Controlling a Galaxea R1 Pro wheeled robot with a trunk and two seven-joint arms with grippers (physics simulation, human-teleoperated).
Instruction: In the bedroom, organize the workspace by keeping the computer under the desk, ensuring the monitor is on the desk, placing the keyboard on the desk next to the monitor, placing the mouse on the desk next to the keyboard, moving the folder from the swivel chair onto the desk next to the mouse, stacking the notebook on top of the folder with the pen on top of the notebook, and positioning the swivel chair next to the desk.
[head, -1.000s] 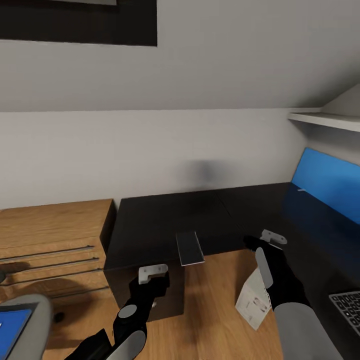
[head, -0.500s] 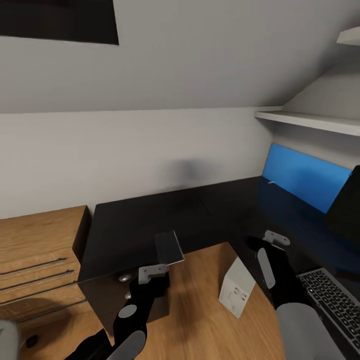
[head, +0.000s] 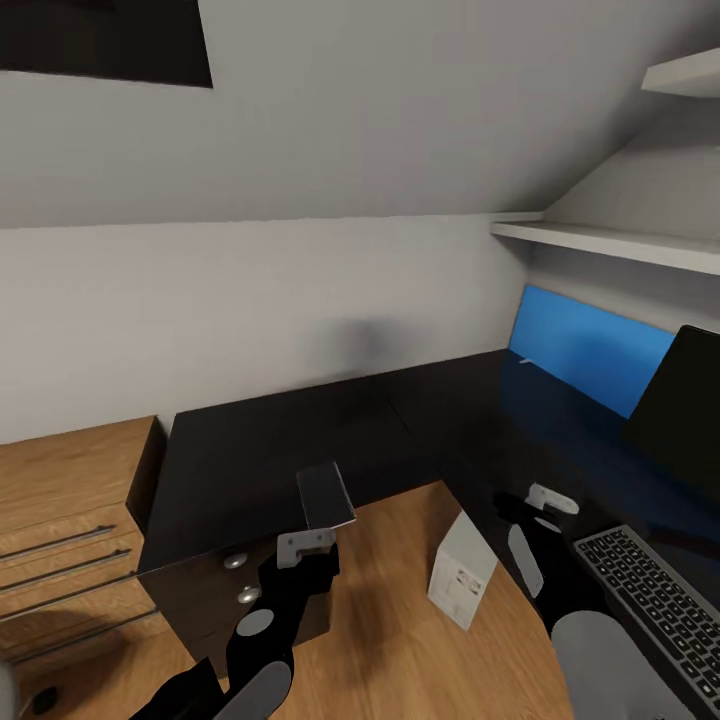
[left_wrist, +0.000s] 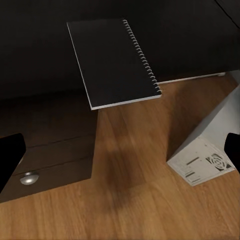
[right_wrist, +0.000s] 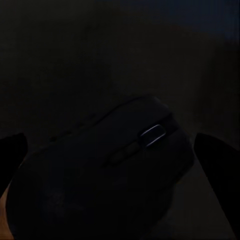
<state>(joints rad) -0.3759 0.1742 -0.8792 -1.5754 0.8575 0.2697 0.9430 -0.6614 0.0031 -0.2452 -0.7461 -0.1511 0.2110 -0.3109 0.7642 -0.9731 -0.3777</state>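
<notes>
Right wrist view catches the mouse (right_wrist: 107, 170) between spread fingertips; left gripper (left_wrist: 120, 155), fingers apart, overlooks the notebook (left_wrist: 112, 62). Computer (head: 460, 572) label unreadable.

No text can be read: the white box-shaped computer tower (head: 462, 571) carries a label with small dark marks, and the grey keyboard with dark keys (head: 652, 592) has legends too small to make out.

Your head camera looks down across the corner tabletop (head: 300, 440). Your left wrist camera shares its spiral notebook (left_wrist: 112, 62) and computer tower (left_wrist: 205, 150); the right hovers close over the mouse (right_wrist: 107, 170).
</notes>
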